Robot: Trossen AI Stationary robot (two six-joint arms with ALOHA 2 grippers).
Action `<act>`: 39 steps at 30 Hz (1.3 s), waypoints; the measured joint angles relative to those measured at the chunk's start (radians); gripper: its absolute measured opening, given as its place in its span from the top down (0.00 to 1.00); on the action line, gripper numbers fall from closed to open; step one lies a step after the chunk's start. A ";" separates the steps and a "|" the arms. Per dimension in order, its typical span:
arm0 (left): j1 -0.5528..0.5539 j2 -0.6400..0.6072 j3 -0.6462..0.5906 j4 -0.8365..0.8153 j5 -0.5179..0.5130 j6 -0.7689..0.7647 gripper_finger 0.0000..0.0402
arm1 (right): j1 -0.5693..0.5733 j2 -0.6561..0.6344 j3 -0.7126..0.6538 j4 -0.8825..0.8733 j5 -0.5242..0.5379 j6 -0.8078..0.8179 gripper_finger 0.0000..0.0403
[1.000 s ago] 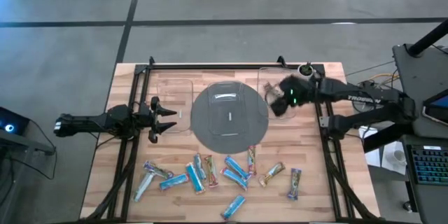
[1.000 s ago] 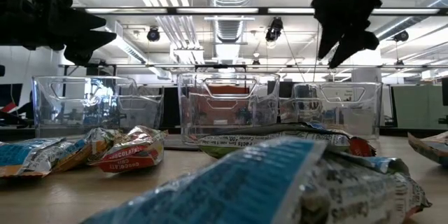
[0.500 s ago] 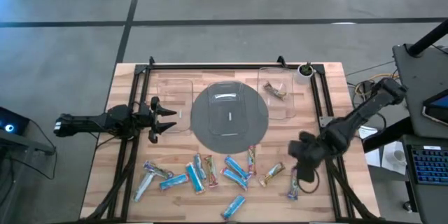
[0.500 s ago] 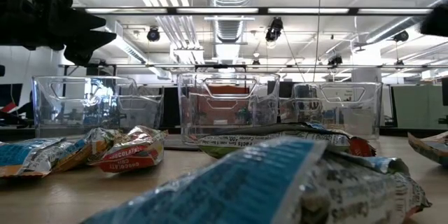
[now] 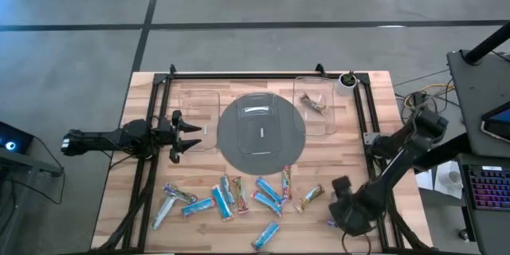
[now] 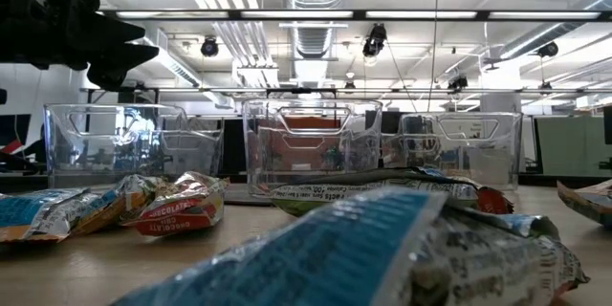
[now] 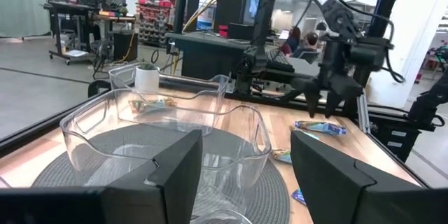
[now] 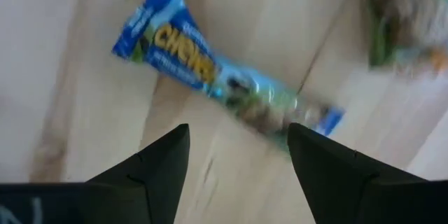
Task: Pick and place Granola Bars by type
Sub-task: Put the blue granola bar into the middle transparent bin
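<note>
Inside right tray (image 5: pixel 333 110), one granola bar (image 5: pixel 313 103)

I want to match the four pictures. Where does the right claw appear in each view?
High view: right claw at the table's near right edge, among the loose bars.
Low view: not in it.
Left wrist view: far off, hanging above a blue granola bar.
Right wrist view: its own open fingers frame that bar.
Shared landmark: the clear tray holding one bar, also in the low view.
</note>
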 joint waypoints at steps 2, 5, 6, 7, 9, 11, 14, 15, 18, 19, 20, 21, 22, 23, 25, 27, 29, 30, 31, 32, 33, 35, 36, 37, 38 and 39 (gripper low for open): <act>0.000 0.000 0.000 0.000 0.000 0.000 0.50 | 0.003 0.046 0.033 0.001 0.025 -0.084 0.42; 0.000 0.000 0.000 0.000 0.000 0.000 0.50 | 0.009 0.101 0.067 0.001 0.037 -0.220 0.42; 0.000 0.001 0.000 0.000 0.000 0.000 0.50 | 0.011 0.117 0.074 0.003 0.037 -0.254 0.42; 0.000 0.001 0.000 0.000 0.000 0.000 0.50 | 0.011 0.131 0.078 0.003 0.036 -0.281 0.42; 0.000 0.000 0.000 0.001 0.000 0.000 0.50 | 0.011 0.152 0.080 0.002 0.036 -0.317 0.42; 0.000 0.000 0.000 0.001 0.000 0.000 0.50 | 0.010 0.167 0.075 0.010 0.036 -0.342 0.42; 0.000 0.001 0.000 0.001 0.000 0.000 0.50 | 0.010 0.175 0.058 0.021 0.036 -0.370 0.42; 0.000 0.001 0.000 0.001 0.000 0.000 0.50 | 0.007 0.175 0.055 0.024 0.036 -0.372 0.42; 0.000 0.000 0.000 0.000 0.000 0.000 0.50 | -0.012 0.169 0.049 0.032 0.025 -0.330 0.44; 0.000 0.001 0.000 0.000 0.000 0.000 0.50 | -0.021 0.165 0.047 0.033 0.019 -0.303 0.46; 0.000 0.001 0.000 0.000 0.000 0.000 0.50 | -0.030 0.161 0.046 0.033 0.013 -0.273 0.49; 0.000 0.000 0.000 0.000 0.000 0.000 0.50 | -0.039 0.156 0.043 0.035 0.011 -0.242 0.52; 0.000 0.001 0.000 0.000 0.000 0.000 0.50 | -0.047 0.150 0.040 0.035 0.020 -0.217 0.56; 0.000 0.000 0.000 0.000 0.000 0.000 0.50 | -0.057 0.142 0.037 0.035 0.029 -0.193 0.60; 0.000 0.001 0.000 0.000 0.000 0.000 0.50 | -0.071 0.127 0.034 0.034 0.036 -0.160 0.70; 0.000 0.001 0.000 0.000 0.000 0.000 0.50 | -0.084 0.110 0.034 0.034 0.020 -0.110 0.79; 0.000 0.000 0.000 0.000 0.000 0.000 0.50 | -0.101 0.082 0.034 0.036 -0.019 -0.034 0.87; 0.000 0.001 0.000 0.000 0.000 0.000 0.50 | -0.113 0.060 0.036 0.037 -0.025 0.005 0.90; 0.000 0.001 0.000 0.000 0.000 0.000 0.50 | -0.127 0.035 0.037 0.046 -0.024 0.047 0.92; 0.000 0.001 0.000 0.000 0.000 0.000 0.50 | -0.143 0.003 0.039 0.064 -0.015 0.087 0.94; 0.000 0.000 0.000 0.000 0.000 0.000 0.50 | -0.160 -0.030 0.039 0.089 0.000 0.120 0.95; 0.000 0.001 0.000 0.001 0.000 0.000 0.50 | -0.202 -0.104 0.040 0.139 0.055 0.184 0.95; 0.000 0.000 0.000 0.001 0.000 0.000 0.50 | -0.228 -0.140 0.039 0.168 0.094 0.217 0.94; 0.000 0.000 0.000 0.000 0.000 0.000 0.50 | -0.262 -0.176 0.039 0.201 0.142 0.252 0.93; 0.000 0.001 0.000 0.000 0.000 0.000 0.50 | -0.301 -0.207 0.038 0.241 0.198 0.285 0.92; 0.000 0.001 0.000 0.000 0.001 0.000 0.50 | -0.349 -0.233 0.035 0.292 0.257 0.303 0.91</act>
